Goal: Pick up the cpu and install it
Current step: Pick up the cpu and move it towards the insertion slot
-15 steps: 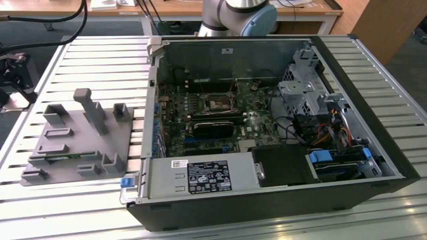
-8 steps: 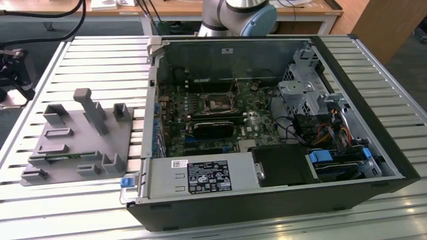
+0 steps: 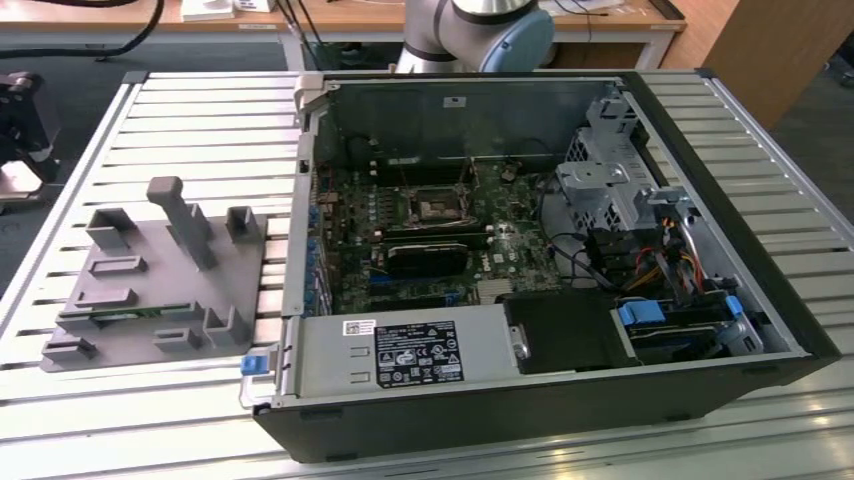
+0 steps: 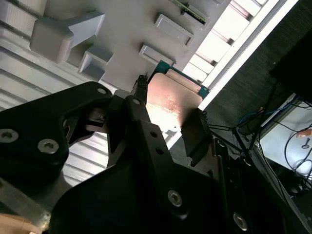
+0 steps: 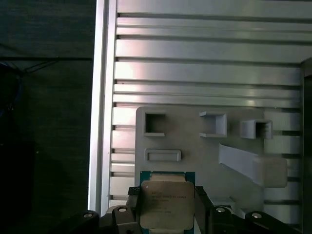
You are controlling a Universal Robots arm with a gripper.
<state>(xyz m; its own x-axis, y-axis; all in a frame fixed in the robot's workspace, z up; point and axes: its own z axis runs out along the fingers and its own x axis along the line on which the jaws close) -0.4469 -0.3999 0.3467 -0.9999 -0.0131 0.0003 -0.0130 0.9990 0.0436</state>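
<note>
The gripper (image 5: 168, 210) was clenched on the cpu (image 5: 165, 199), pinching two opposite edges, likely to leave its flat faces untouched. The cpu hung over the grey fixture plate (image 5: 195, 146), which sat at the exterior view's left of the open computer case (image 3: 534, 420).

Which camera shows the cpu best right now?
The first wrist view: the cpu faces it squarely, metal top plain, between the fingers. The second wrist view shows it slanted, partly behind a finger.

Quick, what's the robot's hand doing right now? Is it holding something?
The hand is closed on the cpu, gripping it by two opposite edges.
</note>
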